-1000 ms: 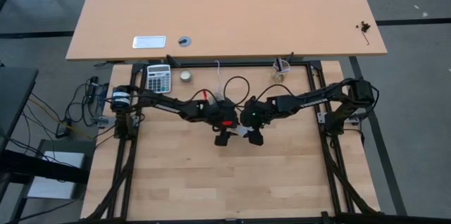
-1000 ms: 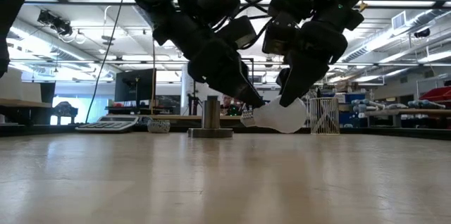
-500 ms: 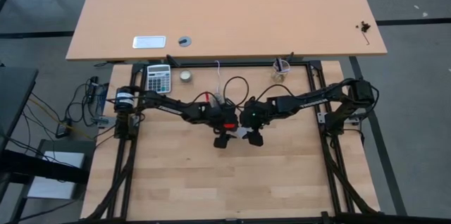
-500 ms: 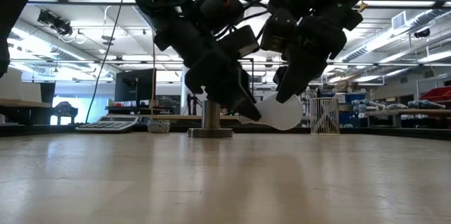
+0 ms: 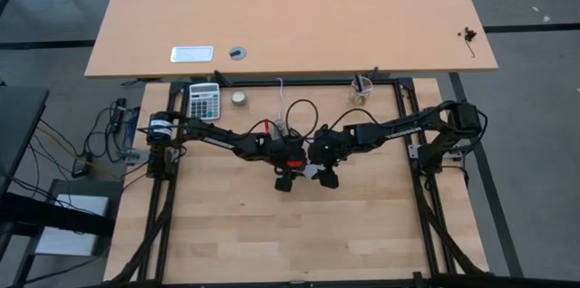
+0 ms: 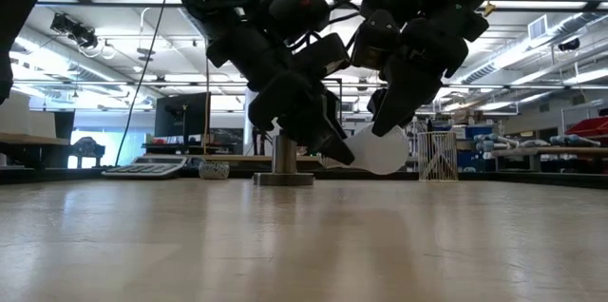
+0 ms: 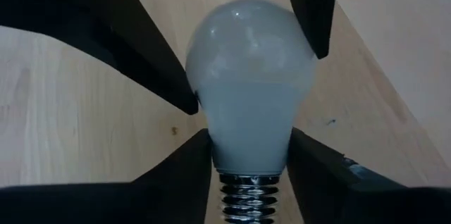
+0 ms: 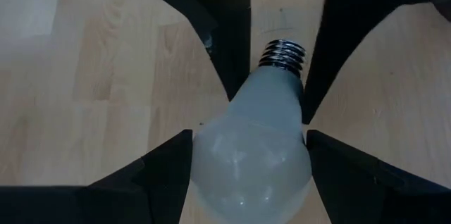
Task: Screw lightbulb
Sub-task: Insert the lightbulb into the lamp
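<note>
Since a second ago the left gripper (image 6: 332, 145) has been narrowed onto the neck of the lightbulb (image 6: 378, 153), just above the grey thread; its fingers (image 7: 180, 175) now flank the neck, seemingly touching, though a firm clench cannot be confirmed. The right gripper (image 8: 246, 153) is seen grasping the white globe, held clear of the table (image 5: 299, 234) near the centre of the high view. A handover is judged underway. The globe should be released only once the neck grip is firm. The socket (image 6: 283, 158) stands behind, left of centre in the low view; the thread should be kept uncovered and brought in upright.
</note>
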Controlling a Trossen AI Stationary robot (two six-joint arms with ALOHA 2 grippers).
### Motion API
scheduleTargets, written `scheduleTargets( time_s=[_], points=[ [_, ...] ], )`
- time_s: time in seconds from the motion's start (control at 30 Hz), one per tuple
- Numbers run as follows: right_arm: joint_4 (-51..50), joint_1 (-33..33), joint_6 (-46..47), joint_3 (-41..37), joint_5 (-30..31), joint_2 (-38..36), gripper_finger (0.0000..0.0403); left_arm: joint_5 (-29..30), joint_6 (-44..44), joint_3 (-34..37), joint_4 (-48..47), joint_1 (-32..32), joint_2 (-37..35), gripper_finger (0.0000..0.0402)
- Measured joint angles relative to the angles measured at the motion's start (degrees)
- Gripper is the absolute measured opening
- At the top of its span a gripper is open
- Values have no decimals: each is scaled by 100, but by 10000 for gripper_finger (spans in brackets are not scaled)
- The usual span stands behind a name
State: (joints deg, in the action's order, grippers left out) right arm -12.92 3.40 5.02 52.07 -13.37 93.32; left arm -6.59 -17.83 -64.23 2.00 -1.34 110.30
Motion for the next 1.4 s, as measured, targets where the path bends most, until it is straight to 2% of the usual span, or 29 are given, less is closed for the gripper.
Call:
scheduleTargets(
  time_s=[0.1,0.47,0.63,0.8,1.07,1.4],
  points=[
    [2,0,-2,0,0,0,276,0,1,0,-18,0,0,129],
    [-301,4,-235,480,-111,-82,278,78,-9,0,-36,7,-9,129],
    [-640,9,-467,854,-105,-427,272,97,-10,2,-77,7,-36,129],
    [-1308,6,-451,1027,434,-1029,256,220,-15,7,-84,-10,-313,129],
    [-1826,-59,-318,1032,1254,-2175,194,212,-19,5,86,-221,-1020,129],
    [-1954,-389,-311,1029,2659,-2943,51,-299,51,7,571,-845,-1914,129]
  ],
)
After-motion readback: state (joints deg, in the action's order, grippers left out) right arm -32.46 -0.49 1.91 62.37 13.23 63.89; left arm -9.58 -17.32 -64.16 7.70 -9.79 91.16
